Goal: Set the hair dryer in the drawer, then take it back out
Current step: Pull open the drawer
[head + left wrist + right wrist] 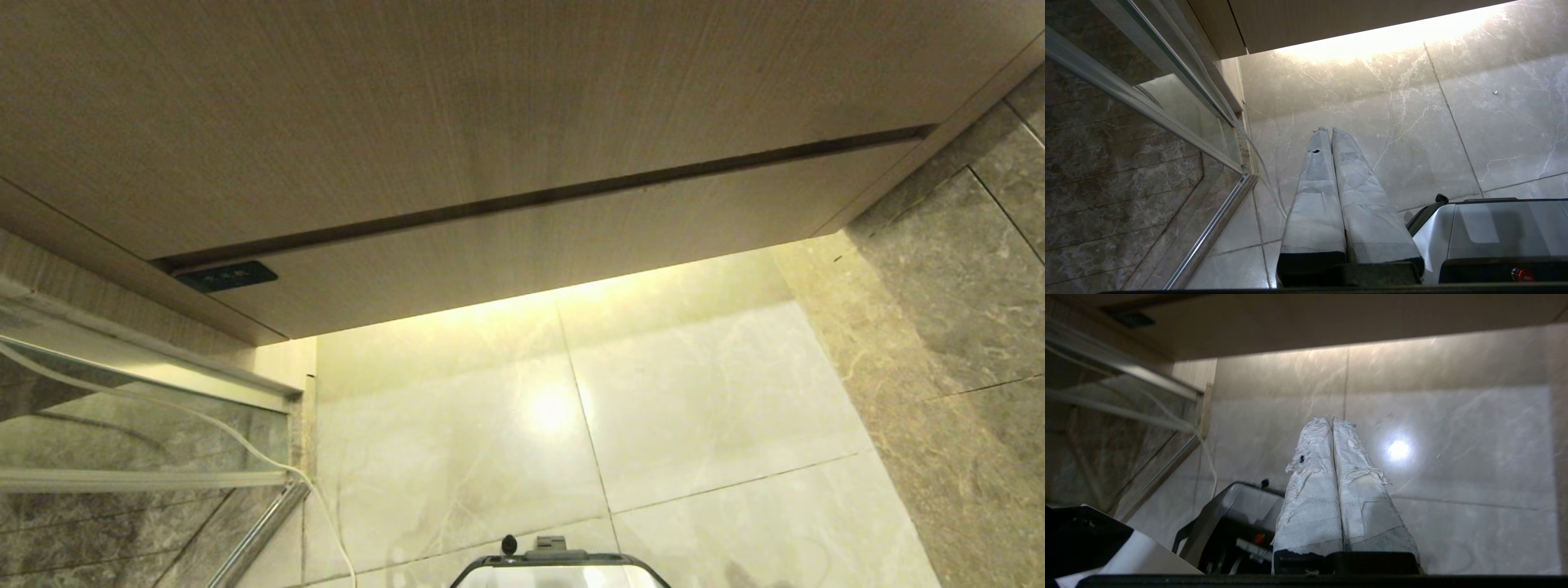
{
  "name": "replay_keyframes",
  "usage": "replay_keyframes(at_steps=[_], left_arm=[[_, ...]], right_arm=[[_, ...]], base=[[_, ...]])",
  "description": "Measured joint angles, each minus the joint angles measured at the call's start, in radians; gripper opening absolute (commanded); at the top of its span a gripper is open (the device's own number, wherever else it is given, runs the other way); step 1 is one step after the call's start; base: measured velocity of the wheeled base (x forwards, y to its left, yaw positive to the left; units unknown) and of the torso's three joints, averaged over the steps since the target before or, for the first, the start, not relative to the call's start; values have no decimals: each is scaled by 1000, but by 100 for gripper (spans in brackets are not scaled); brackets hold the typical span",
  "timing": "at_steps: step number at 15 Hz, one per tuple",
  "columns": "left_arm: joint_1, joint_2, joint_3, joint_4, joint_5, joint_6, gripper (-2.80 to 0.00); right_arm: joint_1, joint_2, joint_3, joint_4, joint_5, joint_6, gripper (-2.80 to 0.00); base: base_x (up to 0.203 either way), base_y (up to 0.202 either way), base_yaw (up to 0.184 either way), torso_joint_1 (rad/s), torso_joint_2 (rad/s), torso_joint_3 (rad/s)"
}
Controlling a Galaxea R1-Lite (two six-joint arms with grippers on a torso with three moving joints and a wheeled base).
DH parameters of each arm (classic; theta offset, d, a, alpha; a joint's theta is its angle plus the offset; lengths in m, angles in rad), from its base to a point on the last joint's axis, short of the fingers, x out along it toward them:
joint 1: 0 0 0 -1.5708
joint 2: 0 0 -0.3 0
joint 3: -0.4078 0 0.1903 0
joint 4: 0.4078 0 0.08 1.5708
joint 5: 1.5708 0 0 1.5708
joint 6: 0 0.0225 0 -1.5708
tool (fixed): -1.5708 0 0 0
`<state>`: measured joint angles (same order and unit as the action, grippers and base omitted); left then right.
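Nearest the lens in the head view, the robot's grey base (559, 570) pokes up at the bottom centre of the frame, on pale marble floor tiles (702, 408) that carry a bright glare spot. Across the upper half runs the light wood-grain cabinet: the drawer (571, 237) is pushed in flush, its flat front a band slanting from lower left to upper right, beneath a dark gap and the taller wood panel (408, 106) above it. A small dark label (226, 276) sits at the drawer's left end. At the left edge stands a glass partition in a metal frame (147, 384), with a thin white cord (326, 506) trailing down beside it. Grey stone wall (963, 286) fills the right side.

Neither arm appears in the head view. In its own wrist view the left gripper (1326, 130) has its wrapped fingers pressed together, holding nothing, above the floor. The right gripper (1331, 420) is likewise closed and empty, pointing at the tiles below the cabinet. No view shows the hair dryer.
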<state>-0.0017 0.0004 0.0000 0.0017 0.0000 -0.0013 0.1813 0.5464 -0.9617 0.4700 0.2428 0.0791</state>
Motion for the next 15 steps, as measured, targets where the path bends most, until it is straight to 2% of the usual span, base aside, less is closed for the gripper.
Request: replay_keyframes(at_steps=[3, 6, 8, 9, 12, 13, 15], left_arm=[[0, 0, 0, 0, 0, 0, -280], [0, 0, 0, 0, 0, 0, -280], [0, 0, 0, 0, 0, 0, -280], [0, 0, 0, 0, 0, 0, -280], [0, 0, 0, 0, 0, 0, -280], [0, 0, 0, 0, 0, 0, -280], [0, 0, 0, 0, 0, 0, -280]], right_arm=[[22, 310, -80, -59, 61, -13, -280], [29, 595, -139, -178, 191, -58, -280], [25, 753, -183, -230, 252, -137, -280], [19, 814, -201, -250, 267, -205, -280], [-22, 947, -224, -262, 276, -395, -280], [-29, 984, -232, -289, 277, -433, -280], [-34, 1040, -250, -358, 277, -457, -280]], base=[[0, 0, 0, 0, 0, 0], [0, 0, 0, 0, 0, 0], [0, 0, 0, 0, 0, 0], [0, 0, 0, 0, 0, 0], [0, 0, 0, 0, 0, 0], [0, 0, 0, 0, 0, 0], [0, 0, 0, 0, 0, 0]])
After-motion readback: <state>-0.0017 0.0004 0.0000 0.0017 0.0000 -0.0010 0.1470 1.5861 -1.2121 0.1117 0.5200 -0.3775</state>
